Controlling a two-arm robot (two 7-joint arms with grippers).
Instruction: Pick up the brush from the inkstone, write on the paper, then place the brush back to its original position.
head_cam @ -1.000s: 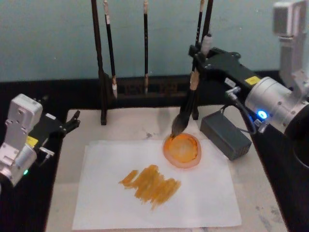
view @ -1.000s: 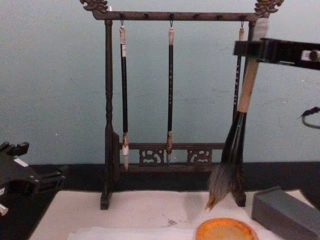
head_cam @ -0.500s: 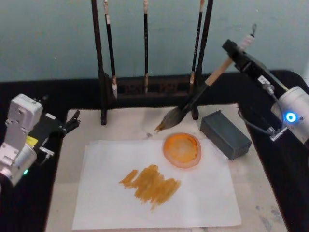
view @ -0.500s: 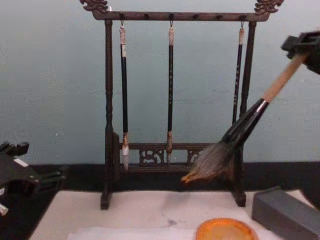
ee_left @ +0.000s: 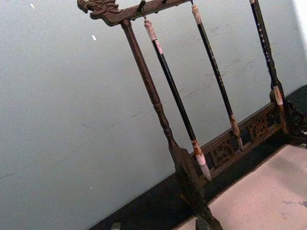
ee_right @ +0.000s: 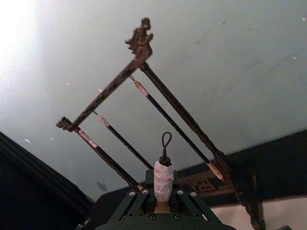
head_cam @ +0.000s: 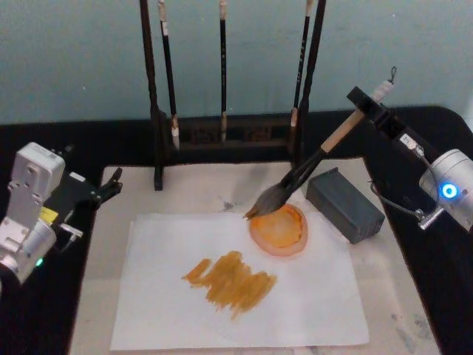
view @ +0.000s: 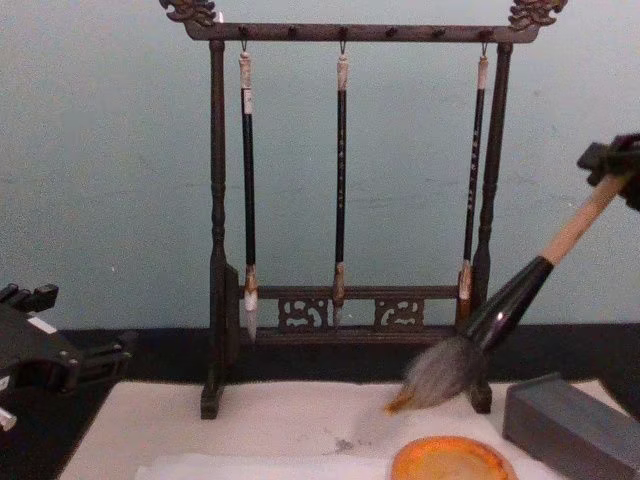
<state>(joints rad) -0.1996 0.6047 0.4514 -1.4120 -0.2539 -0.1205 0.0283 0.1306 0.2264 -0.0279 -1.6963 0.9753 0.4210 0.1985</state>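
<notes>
The brush [head_cam: 299, 177] has sunk toward the inkstone [head_cam: 281, 235], its handle top clenched between the fingers [head_cam: 361, 99] of the right gripper [head_cam: 367, 111]; left gripper [head_cam: 109, 189] parked.

Head cam looks steeply down at my paper [head_cam: 310, 310]. Chest cam's low, close, face-on to the wooden stand [view: 216, 200]. Both my wrist cams tilt up at it too.

Soft even light, faint shadows, bright glare on the wall [ee_right: 225, 62]
</notes>
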